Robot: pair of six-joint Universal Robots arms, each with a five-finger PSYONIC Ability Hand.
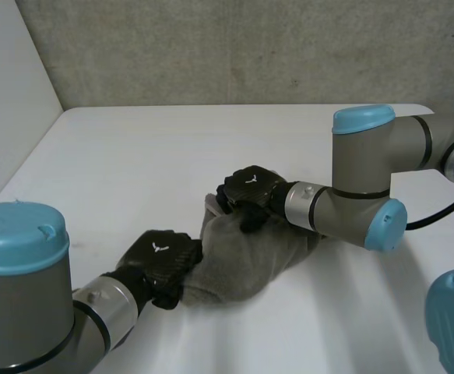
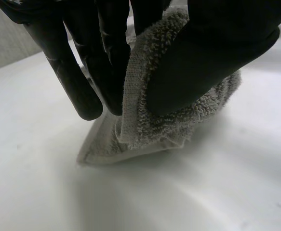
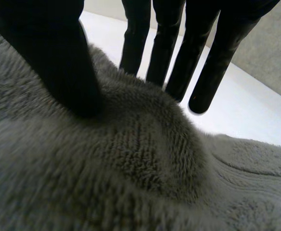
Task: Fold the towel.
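Observation:
A grey terry towel [image 1: 246, 261] lies bunched in the middle of the white table [image 1: 133, 156]. My left hand [image 1: 163, 261] is at the towel's near left edge. Its fingers [image 2: 89, 72] and thumb [image 2: 203, 57] pinch the hemmed edge of the towel [image 2: 145, 115] and hold it lifted off the table. My right hand [image 1: 250, 193] is on the towel's far end. There the thumb [image 3: 58, 62] presses one side of a raised fold of the towel [image 3: 145, 144], and straight fingers [image 3: 179, 57] stand against the fold's other side. One towel corner [image 1: 211, 204] pokes out beside the right hand.
A concrete wall [image 1: 250, 47] runs behind the table's far edge, and a pale wall [image 1: 8, 93] stands to the left. Bare tabletop [image 1: 343, 312] surrounds the towel on every side. My right forearm [image 1: 343, 210] reaches in over the table from the right.

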